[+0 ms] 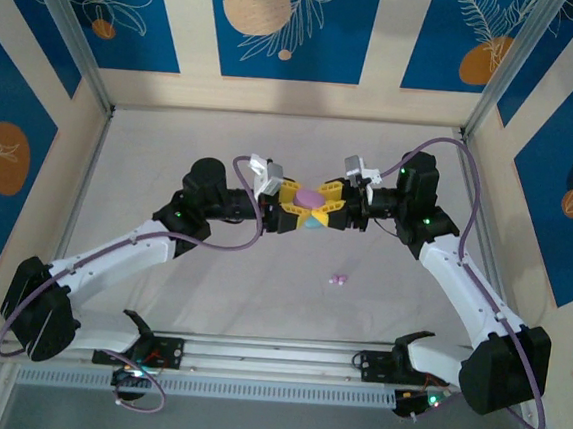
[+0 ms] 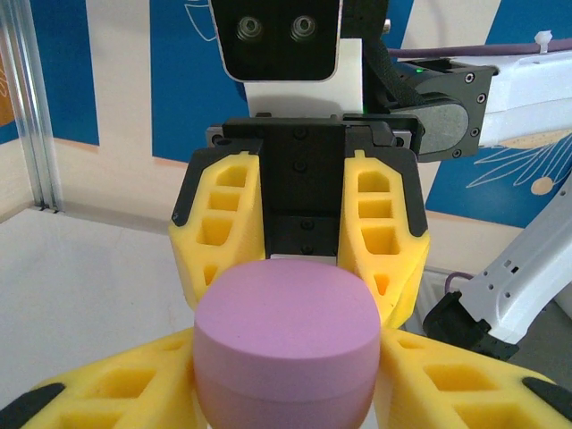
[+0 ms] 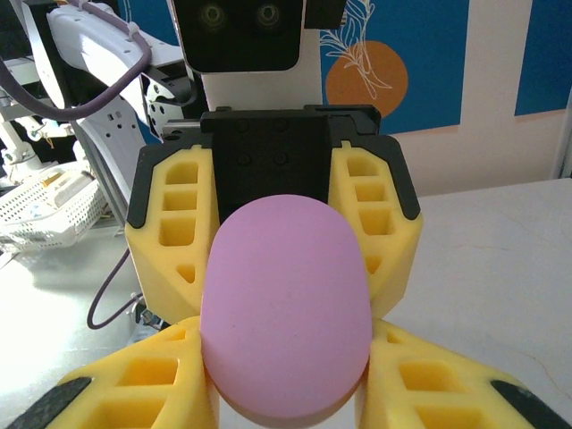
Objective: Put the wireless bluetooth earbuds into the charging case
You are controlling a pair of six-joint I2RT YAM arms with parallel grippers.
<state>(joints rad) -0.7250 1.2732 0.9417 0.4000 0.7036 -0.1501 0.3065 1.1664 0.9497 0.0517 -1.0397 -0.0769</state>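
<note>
Left fingers [image 1: 290, 197] and right fingers [image 1: 334, 201] both pinch the shut pink charging case [image 1: 313, 196] from opposite sides above mid-bench [image 1: 172, 144], while pink earbuds [image 1: 339, 278] lie loose nearer, slightly right, closer to the right arm.

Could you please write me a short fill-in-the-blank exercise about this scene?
1. The charging case is gripped by ____ hands, the left hand and the right hand.
2. Its lid is ____.
3. The fingers gripping it are coloured ____.
4. A small pink earbud lies on the ____.
Missing words: two; closed; yellow; table.
</note>
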